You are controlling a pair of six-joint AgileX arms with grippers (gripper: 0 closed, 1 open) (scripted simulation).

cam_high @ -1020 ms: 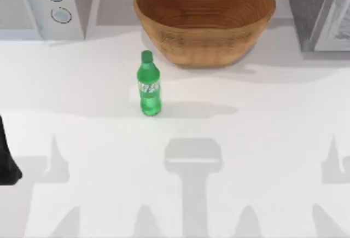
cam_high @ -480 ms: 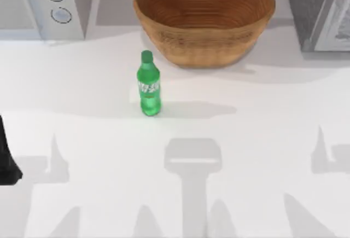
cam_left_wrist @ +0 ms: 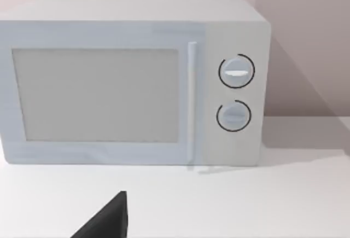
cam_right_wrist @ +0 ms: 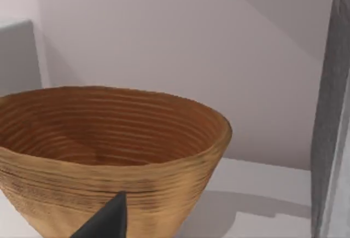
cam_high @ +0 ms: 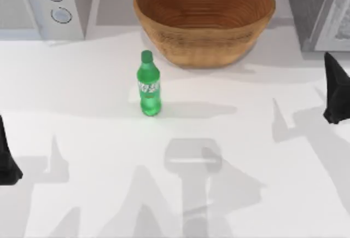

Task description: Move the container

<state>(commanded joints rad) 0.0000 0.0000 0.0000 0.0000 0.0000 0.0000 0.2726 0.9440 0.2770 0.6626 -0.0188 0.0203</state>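
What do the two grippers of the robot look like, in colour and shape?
Both look plain black, with no markings or cables visible. The left gripper and the right gripper each appear as a dark form tapering to a narrow pointed tip.

A large brown woven bowl (cam_high: 204,16) stands at the table's (cam_high: 82,85) far edge — upright. A white microwave (cam_left_wrist: 134,82) (two round dials) sits at far left.
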